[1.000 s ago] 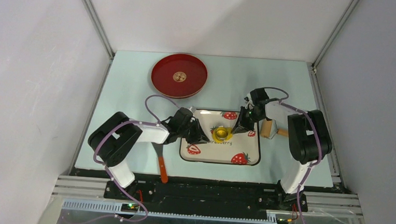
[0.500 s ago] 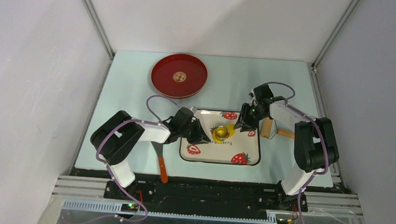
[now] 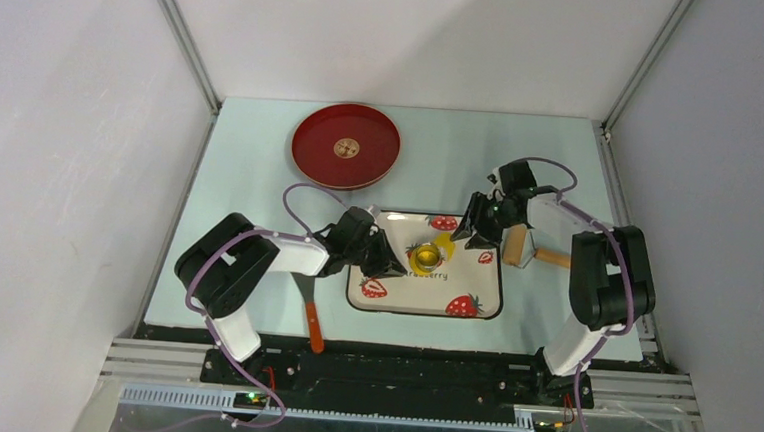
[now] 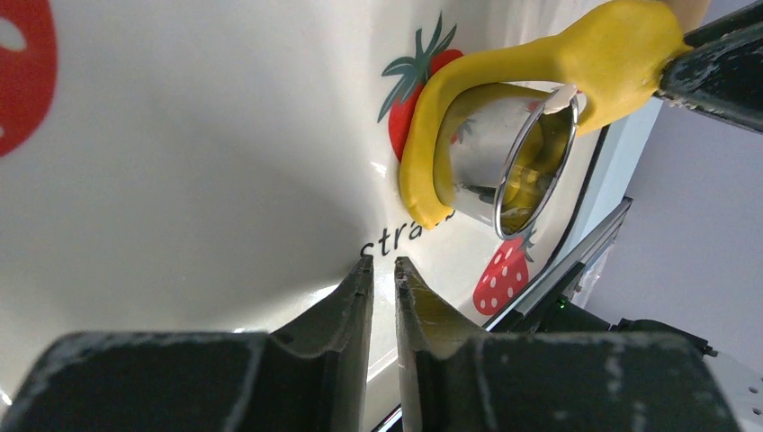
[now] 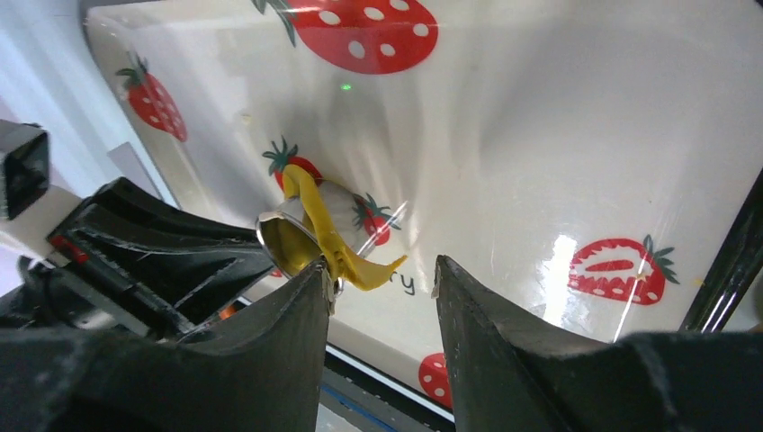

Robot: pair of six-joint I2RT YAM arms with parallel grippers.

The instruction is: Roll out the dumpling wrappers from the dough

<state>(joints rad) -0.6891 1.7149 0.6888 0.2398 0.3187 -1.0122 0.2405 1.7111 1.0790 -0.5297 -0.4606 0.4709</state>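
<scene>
In the overhead view the left arm (image 3: 245, 268) sits at lower left, folded at the elbow, its forearm stretched rightward and low over the table. An orange-handled tool (image 3: 309, 320) lies just below that forearm. The left gripper (image 3: 383, 263) rests at the left edge of the strawberry-print tray (image 3: 418, 296), pointing right toward its middle. Its wrist view shows the fingers only a thin slit apart with nothing between them, the tips low over the tray.

In the tray's upper middle sits a small metal ring cutter (image 3: 424, 256). The dough (image 4: 540, 63), a bright yellow strip, curls around the cutter's outer wall. In the left wrist view the strip's thick end reaches to the upper right of the frame and meets a finger of the right gripper (image 3: 477, 237). Yellow also shows inside the ring; whether that is a cut disc cannot be told.

The right gripper hangs over the tray's upper right part, angled down and left toward the cutter, jaws well apart and clasping nothing. The right arm (image 3: 600, 274) stands at the right of the frame, its forearm reaching up and left. A wooden roller (image 3: 521, 249) lies just right of the tray.

Black script is printed on the tray. "stra" reads beside the cutter in the left wrist view, and "berry" reads just below it overhead.
</scene>
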